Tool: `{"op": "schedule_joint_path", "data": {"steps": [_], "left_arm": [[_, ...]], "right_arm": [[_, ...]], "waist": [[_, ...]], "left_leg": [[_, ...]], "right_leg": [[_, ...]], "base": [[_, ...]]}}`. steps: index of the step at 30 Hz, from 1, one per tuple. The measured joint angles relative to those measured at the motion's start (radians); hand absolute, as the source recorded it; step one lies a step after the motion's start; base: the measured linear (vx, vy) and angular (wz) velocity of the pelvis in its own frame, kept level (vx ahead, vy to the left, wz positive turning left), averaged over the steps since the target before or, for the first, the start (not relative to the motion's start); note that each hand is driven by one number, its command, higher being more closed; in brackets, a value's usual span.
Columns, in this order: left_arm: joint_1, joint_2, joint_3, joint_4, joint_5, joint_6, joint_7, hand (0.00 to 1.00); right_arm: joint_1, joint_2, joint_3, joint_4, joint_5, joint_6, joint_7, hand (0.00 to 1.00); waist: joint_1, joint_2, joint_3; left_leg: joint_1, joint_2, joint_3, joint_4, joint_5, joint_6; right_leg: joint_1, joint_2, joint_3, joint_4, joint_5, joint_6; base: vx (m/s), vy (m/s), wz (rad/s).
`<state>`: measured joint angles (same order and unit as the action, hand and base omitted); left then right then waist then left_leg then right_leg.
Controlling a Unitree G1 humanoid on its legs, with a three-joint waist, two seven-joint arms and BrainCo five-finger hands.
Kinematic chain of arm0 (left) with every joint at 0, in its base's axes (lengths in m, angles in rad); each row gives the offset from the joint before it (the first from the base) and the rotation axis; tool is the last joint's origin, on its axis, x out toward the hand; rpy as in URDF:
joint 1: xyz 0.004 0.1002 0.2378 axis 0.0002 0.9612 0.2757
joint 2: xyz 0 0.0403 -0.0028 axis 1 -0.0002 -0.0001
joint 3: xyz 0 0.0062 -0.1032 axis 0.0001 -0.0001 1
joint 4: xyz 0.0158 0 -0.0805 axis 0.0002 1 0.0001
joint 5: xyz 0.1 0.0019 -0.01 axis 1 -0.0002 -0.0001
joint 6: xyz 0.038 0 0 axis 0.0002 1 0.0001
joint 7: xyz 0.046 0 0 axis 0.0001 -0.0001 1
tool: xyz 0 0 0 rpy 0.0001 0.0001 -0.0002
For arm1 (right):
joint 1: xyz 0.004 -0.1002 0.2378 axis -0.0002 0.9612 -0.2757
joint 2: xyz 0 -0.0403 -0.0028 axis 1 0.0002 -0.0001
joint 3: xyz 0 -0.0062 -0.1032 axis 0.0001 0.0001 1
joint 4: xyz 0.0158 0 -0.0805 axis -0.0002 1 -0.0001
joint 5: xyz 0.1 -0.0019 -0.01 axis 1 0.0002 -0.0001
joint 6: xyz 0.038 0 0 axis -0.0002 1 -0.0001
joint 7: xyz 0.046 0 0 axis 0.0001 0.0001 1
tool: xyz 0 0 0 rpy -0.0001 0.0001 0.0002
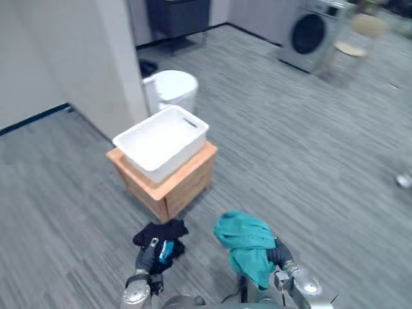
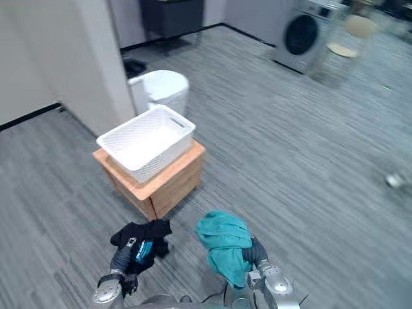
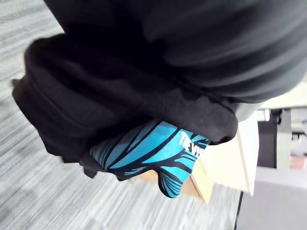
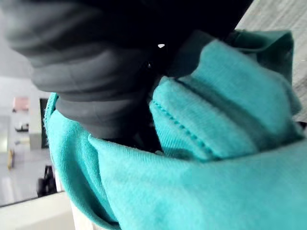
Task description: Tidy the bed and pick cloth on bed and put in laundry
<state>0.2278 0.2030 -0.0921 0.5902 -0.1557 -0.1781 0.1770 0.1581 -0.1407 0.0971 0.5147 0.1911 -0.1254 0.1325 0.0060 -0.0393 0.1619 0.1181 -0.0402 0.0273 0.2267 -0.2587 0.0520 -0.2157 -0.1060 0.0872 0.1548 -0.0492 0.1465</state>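
As the left hand (image 1: 145, 259) bore the black cloth (image 1: 159, 234) and the right hand (image 1: 281, 252) the teal cloth (image 1: 244, 241), their grip buried beyond my telling, the white basket (image 1: 193, 125) stood ahead of both, nearer the left, on its crate (image 1: 184, 184).

Soft, even indoor light, fairly bright, no hard glare. White basket (image 1: 168, 143) brightest thing, weave inside nearly washed out. Wooden crate (image 1: 183, 185) beneath basket throws only faint shadow on grey floor (image 1: 309, 161). Below basket, black cloth (image 3: 120, 96) swallows detail; teal cloth (image 4: 201, 158) evenly lit, folds softly shaded.
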Motion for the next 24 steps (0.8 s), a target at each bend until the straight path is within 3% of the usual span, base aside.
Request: {"op": "schedule_joint_path", "data": {"steps": [1, 3, 4, 5, 6, 7, 9, 12, 14, 15, 17, 18, 19, 20, 21, 22, 24], "left_arm": [[0.021, 0.007, 0.013, -0.011, -0.003, 0.000, 0.001, 1.00], [0.064, 0.013, 0.026, -0.042, -0.023, -0.001, 0.004, 1.00], [0.066, -0.005, 0.040, -0.034, -0.039, 0.012, 0.004, 1.00], [0.068, -0.027, 0.046, -0.035, -0.042, 0.018, -0.001, 1.00], [0.069, -0.061, 0.054, -0.037, -0.041, 0.018, -0.003, 1.00], [0.069, -0.080, 0.056, -0.038, -0.039, 0.021, -0.006, 1.00], [0.072, -0.085, 0.055, -0.041, -0.038, 0.021, -0.026, 1.00], [0.064, -0.093, 0.061, -0.050, -0.038, 0.004, -0.043, 1.00], [0.055, -0.113, 0.059, -0.051, -0.028, -0.005, -0.046, 1.00], [0.055, -0.123, 0.057, -0.051, -0.026, -0.005, -0.048, 1.00], [0.059, -0.120, 0.052, -0.053, -0.015, -0.004, -0.066, 1.00], [0.051, -0.114, 0.043, -0.052, -0.005, -0.004, -0.071, 1.00], [0.038, -0.109, 0.020, -0.051, 0.000, 0.000, -0.077, 1.00], [0.035, -0.100, 0.008, -0.051, 0.002, 0.000, -0.086, 1.00], [0.027, -0.072, -0.020, -0.051, 0.006, 0.002, -0.093, 1.00], [0.013, -0.049, -0.032, -0.051, 0.011, 0.005, -0.108, 1.00], [-0.015, -0.027, -0.033, -0.052, 0.011, 0.007, -0.119, 1.00]], "right_arm": [[-0.001, -0.002, -0.001, 0.003, 0.004, -0.001, 0.004, 1.00], [-0.005, -0.011, 0.001, 0.002, 0.008, -0.001, 0.018, 1.00], [-0.020, -0.028, -0.002, 0.014, 0.009, 0.000, 0.025, 1.00], [-0.023, -0.047, -0.003, 0.009, 0.007, 0.001, 0.027, 1.00], [-0.043, -0.063, -0.003, 0.010, 0.003, 0.005, 0.031, 1.00], [-0.048, -0.063, -0.006, 0.011, -0.006, 0.016, 0.030, 1.00], [-0.048, -0.061, -0.011, 0.011, -0.011, 0.018, 0.031, 1.00], [-0.066, -0.063, -0.032, 0.011, -0.015, 0.017, 0.025, 1.00], [-0.070, -0.066, -0.050, 0.012, -0.015, 0.017, 0.018, 1.00], [-0.071, -0.069, -0.052, 0.018, -0.015, 0.017, 0.012, 1.00], [-0.070, -0.057, -0.052, 0.018, -0.015, 0.013, -0.002, 1.00], [-0.070, -0.053, -0.060, 0.020, -0.015, 0.013, -0.010, 1.00], [-0.073, -0.053, -0.066, 0.023, -0.014, 0.012, -0.027, 1.00], [-0.071, -0.048, -0.070, 0.028, -0.013, 0.012, -0.033, 1.00], [-0.060, -0.029, -0.090, 0.037, -0.009, 0.011, -0.047, 1.00], [-0.047, -0.019, -0.092, 0.025, 0.004, -0.002, -0.069, 1.00], [-0.017, -0.014, -0.101, -0.049, 0.007, -0.008, -0.091, 1.00]], "waist": [[0.005, -0.016, -0.012], [0.014, -0.030, -0.027], [0.005, -0.001, -0.020], [0.008, 0.042, -0.018], [0.015, 0.083, -0.008], [0.013, 0.092, -0.004], [0.009, 0.076, 0.007], [0.015, 0.074, 0.010], [0.011, 0.077, 0.009], [0.012, 0.068, 0.009], [0.006, 0.030, 0.005], [0.006, 0.006, 0.011], [0.008, 0.001, 0.024], [0.004, 0.008, 0.029], [-0.011, 0.012, 0.033], [-0.023, 0.020, 0.037], [-0.046, 0.016, 0.034]], "left_leg": [[0.021, 0.005, 0.003, 0.012, -0.038, -0.033], [0.036, 0.016, 0.004, 0.088, -0.105, -0.057], [-0.021, 0.063, 0.034, 0.247, -0.121, -0.071], [-0.112, 0.134, 0.103, 0.434, -0.099, -0.095], [-0.207, 0.238, 0.188, 0.624, -0.056, -0.098], [-0.225, 0.275, 0.262, 0.645, -0.064, -0.087], [-0.230, 0.264, 0.324, 0.571, -0.068, -0.082], [-0.245, 0.203, 0.367, 0.294, -0.046, -0.101], [-0.246, 0.191, 0.454, 0.128, 0.018, -0.054], [-0.233, 0.176, 0.451, 0.100, 0.062, -0.001], [-0.213, 0.135, 0.453, 0.078, 0.066, 0.004], [-0.197, 0.106, 0.441, 0.053, 0.068, 0.003], [-0.176, 0.083, 0.402, 0.031, 0.079, 0.022], [-0.164, 0.080, 0.377, 0.029, 0.086, 0.035], [-0.134, 0.078, 0.329, 0.018, 0.087, 0.030], [-0.113, 0.079, 0.274, 0.009, 0.090, 0.031], [-0.092, 0.081, 0.213, -0.013, 0.100, 0.017]], "right_leg": [[0.002, 0.007, -0.003, 0.021, 0.043, -0.043], [0.005, 0.033, -0.051, 0.081, 0.076, -0.085], [0.015, 0.051, -0.070, 0.112, 0.051, -0.083], [0.046, 0.078, -0.094, 0.081, 0.042, -0.100], [0.108, 0.108, -0.122, 0.021, 0.055, -0.124], [0.155, 0.109, -0.132, -0.014, 0.061, -0.137], [0.221, 0.092, -0.143, -0.052, 0.050, -0.152], [0.286, 0.084, -0.160, -0.103, 0.033, -0.164], [0.298, 0.091, -0.193, -0.101, -0.002, -0.152], [0.288, 0.085, -0.202, -0.051, -0.060, -0.147], [0.248, 0.025, -0.241, 0.097, -0.173, -0.103], [0.218, -0.015, -0.271, 0.222, -0.197, -0.081], [0.122, -0.059, -0.293, 0.453, -0.181, -0.084], [0.083, -0.068, -0.299, 0.537, -0.169, -0.090], [0.075, -0.066, -0.294, 0.543, -0.202, -0.091], [0.076, -0.046, -0.262, 0.454, -0.213, -0.071], [0.076, 0.005, -0.136, 0.269, -0.191, -0.047]], "base": [[0.51, -0.460, 1.11], [0.49, -0.464, 0.85], [0.38, -0.422, 0.68], [0.35, -0.357, 0.51], [0.43, -0.382, 0.35], [0.39, -0.274, 0.24], [0.34, -0.241, 0.24], [0.23, -0.123, 0.10], [0.15, -0.029, 0.29], [0.16, 0.039, 0.41], [0.24, 0.064, 0.53], [0.26, 0.047, 0.62], [0.20, 0.038, 0.63], [0.23, 0.058, 0.93], [0.31, 0.004, 1.24], [0.34, -0.033, 1.31], [0.33, -0.089, 1.24]]}}
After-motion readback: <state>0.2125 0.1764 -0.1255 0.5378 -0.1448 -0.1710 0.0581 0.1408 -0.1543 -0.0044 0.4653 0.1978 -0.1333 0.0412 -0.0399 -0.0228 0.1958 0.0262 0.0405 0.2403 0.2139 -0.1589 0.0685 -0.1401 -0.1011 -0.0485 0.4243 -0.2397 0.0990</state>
